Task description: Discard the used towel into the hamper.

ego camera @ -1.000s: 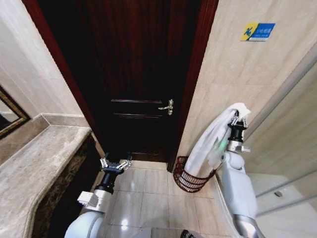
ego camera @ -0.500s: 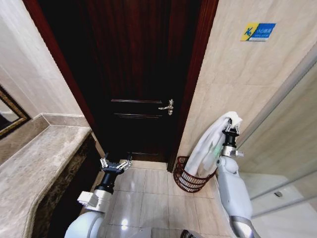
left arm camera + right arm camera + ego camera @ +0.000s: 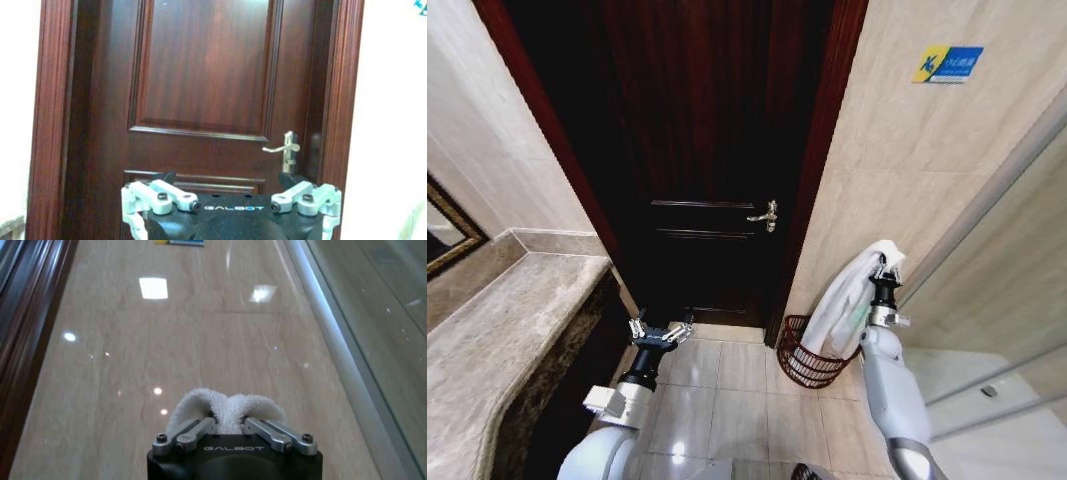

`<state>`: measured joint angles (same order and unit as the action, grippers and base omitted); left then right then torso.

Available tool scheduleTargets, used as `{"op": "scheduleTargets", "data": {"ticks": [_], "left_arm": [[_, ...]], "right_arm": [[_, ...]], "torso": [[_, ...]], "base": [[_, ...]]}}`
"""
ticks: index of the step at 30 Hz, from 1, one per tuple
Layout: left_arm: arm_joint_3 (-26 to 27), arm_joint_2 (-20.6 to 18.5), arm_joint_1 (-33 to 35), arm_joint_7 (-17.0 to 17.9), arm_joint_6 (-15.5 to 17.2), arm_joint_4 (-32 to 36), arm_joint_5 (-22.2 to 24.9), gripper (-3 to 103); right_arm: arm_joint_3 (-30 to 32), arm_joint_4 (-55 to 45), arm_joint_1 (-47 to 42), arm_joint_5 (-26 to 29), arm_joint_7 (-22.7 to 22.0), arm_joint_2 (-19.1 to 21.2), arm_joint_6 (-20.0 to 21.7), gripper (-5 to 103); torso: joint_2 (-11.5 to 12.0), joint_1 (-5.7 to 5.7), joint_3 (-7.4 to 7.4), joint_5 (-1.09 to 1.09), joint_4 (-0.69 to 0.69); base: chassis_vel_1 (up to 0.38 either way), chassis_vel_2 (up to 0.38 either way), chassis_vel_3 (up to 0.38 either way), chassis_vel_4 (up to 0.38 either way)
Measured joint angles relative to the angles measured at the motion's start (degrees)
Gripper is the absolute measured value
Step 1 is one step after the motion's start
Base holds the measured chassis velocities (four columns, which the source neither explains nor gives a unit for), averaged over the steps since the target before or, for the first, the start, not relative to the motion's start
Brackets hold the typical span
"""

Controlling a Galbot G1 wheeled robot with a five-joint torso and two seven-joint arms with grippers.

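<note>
**Soft towel pinched at its top, tail already in the hamper**

The right gripper [image 3: 885, 268] is raised on the right side of the scene, close to the tiled wall, with its fingers closed tight on a bunched fold of the white towel [image 3: 847, 300]. In the right wrist view the terry cloth [image 3: 227, 407] bulges out between and above the two fingers, so the hold is a pinch on a gathered ridge, not on a flat edge.

From that pinch the towel hangs down and to the left in a long limp drape, and its lower end lies inside the hamper [image 3: 802, 368], which stands on the floor tiles at the foot of the wall, just right of the dark door [image 3: 697, 160].

The towel looks light, soft and wholly without stiffness; it will follow gravity and fold on itself. Its looped pile should grip well against the fingers. A thick gathered fold is probably the safest place to hold.

The left gripper [image 3: 660, 333] hovers low before the door, fingers spread wide and holding nothing.
</note>
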<state>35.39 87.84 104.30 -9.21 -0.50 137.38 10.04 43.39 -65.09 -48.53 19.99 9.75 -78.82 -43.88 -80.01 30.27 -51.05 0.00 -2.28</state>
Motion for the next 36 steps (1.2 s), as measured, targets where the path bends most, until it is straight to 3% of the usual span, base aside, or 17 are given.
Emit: {"op": "scheduleTargets", "data": {"ticks": [14,36], "left_arm": [[0.0,0.0,0.0,0.0,0.0,0.0,0.0,99],[0.0,0.0,0.0,0.0,0.0,0.0,0.0,99]], "right_arm": [[-0.1,12.8,4.5,-0.3,4.0,0.2,-3.2,7],[-0.7,31.7,13.4,-1.4,9.5,1.3,-3.4,7]], "torso": [[0.0,0.00,0.00,0.00,0.01],[0.0,0.00,0.00,0.01,0.00]], "base": [[0.000,0.000,0.000,0.000],[0.000,0.000,0.000,0.000]]}}
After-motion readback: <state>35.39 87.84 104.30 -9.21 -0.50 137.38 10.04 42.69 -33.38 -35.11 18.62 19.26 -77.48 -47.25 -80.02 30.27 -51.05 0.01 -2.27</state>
